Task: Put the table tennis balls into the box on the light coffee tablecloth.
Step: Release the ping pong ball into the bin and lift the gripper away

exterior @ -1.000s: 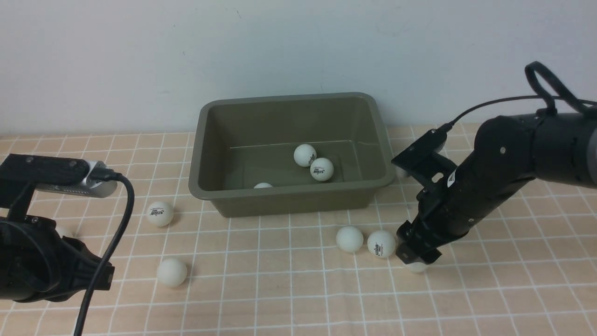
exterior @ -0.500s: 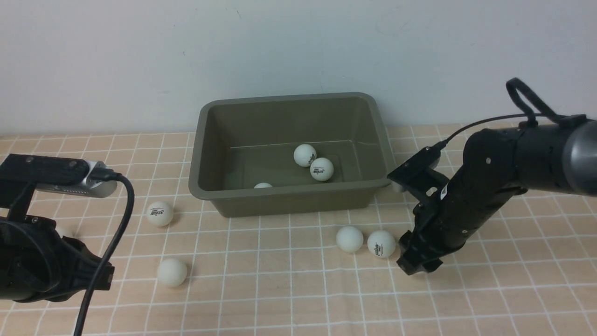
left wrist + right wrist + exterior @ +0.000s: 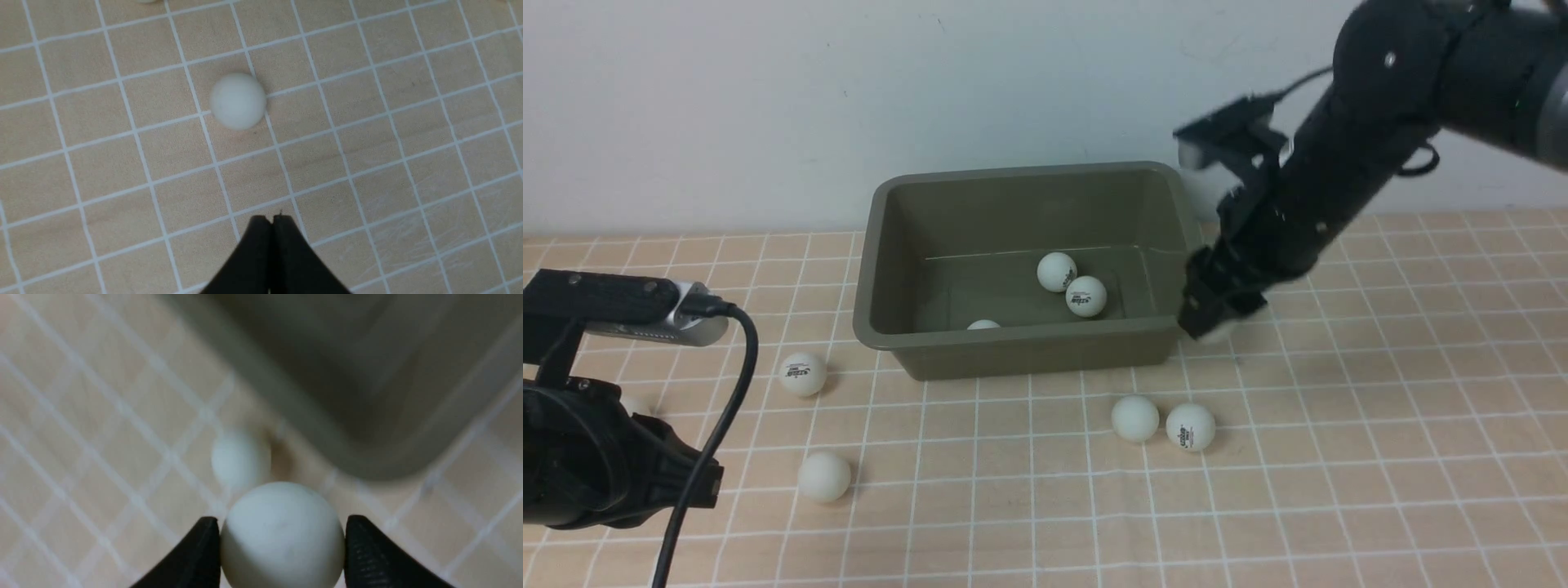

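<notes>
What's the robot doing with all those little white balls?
It is collecting table tennis balls into the green box. The right gripper holds one ball pinched between its fingers, raised above the checked tablecloth beside the box's front right corner, not yet over the opening. Three balls lie inside the box, and at least four loose balls lie on the cloth. The left gripper is shut and empty, hanging over the cloth near one loose ball.
</notes>
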